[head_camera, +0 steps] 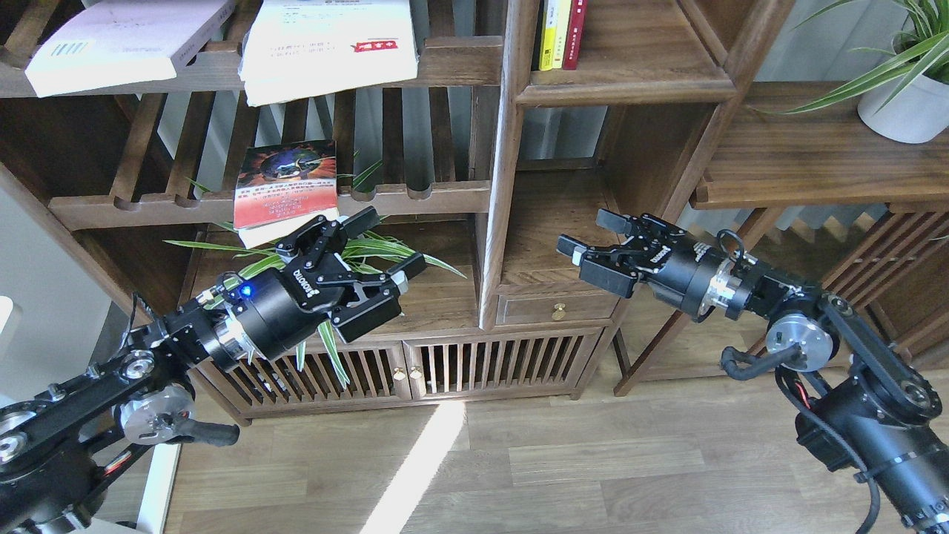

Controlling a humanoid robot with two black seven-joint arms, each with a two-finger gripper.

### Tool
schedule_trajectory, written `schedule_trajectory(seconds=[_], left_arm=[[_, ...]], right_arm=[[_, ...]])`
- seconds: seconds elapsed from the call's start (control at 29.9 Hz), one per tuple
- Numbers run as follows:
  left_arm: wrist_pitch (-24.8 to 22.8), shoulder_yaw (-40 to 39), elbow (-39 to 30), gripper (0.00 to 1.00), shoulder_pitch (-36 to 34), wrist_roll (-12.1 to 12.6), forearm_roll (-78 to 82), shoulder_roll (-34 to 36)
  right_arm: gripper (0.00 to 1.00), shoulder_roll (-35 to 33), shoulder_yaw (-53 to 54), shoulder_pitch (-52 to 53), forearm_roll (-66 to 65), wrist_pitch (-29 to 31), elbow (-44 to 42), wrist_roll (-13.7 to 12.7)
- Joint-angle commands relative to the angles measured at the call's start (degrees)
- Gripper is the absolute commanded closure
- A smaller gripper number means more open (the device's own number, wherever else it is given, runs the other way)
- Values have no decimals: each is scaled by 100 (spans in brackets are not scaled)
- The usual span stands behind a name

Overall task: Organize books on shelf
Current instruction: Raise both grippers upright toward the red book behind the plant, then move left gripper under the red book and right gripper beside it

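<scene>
A dark red-black pictorial book lies on the lower slatted rack at the left. A pale lavender-white book and a larger white book with a red mark lie on the upper slatted rack. The shelf is the narrow dark-brown compartment with a plank board in the middle, above a small drawer. My left gripper is open and empty, just below and right of the red-black book. My right gripper is open and empty in front of the shelf's right side.
Yellow and red books stand in the compartment above the shelf. A spider plant spreads under my left gripper on the low cabinet. A white plant pot stands on the wide board at right.
</scene>
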Motion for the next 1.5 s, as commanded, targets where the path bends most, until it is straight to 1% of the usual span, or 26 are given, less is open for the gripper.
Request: schedule_trajectory(seconds=[0.0,0.1,0.17,0.27,0.47,0.57,0.77,0.9,1.1,1.24,1.47], left_arm=[[-14,-59,8,1,297,-42,-891,-71],[-6,-278,-18,1,561,-33,-1296,-220],[38,-541,17,1,798,2,-1665,-439],[161,-779,148,1,1080,3,-2228,-598],[188,-1070,544,1,1124,2,-3099,-1020],[188,-1280,798,1,1124,2,-3354,-1274],[162,-1597,1440,1,1142,-6,-3495,-1617],[179,-1922,1800,1,1142,29,-3513,-1977],[144,-2037,2354,1,1019,29,-3513,-2355],[126,-2212,2627,1,773,46,-3513,-2540],[109,-2406,3111,1,220,55,-3583,-2567]], right_arm=[[0,81,10,-36,380,0,16,-2],[0,99,1,-124,714,0,43,-2],[0,151,1,-142,978,0,69,-2],[0,301,45,-150,1242,0,95,-2],[0,810,141,-150,1550,0,262,7],[0,1205,133,-116,1603,0,262,7],[0,1821,80,121,1603,0,271,7],[0,1971,-34,394,1594,0,271,-2],[0,1971,-298,544,1594,-146,271,-2],[0,1971,-438,474,1594,-146,271,-2],[0,1971,-570,465,1594,-163,271,-2]])
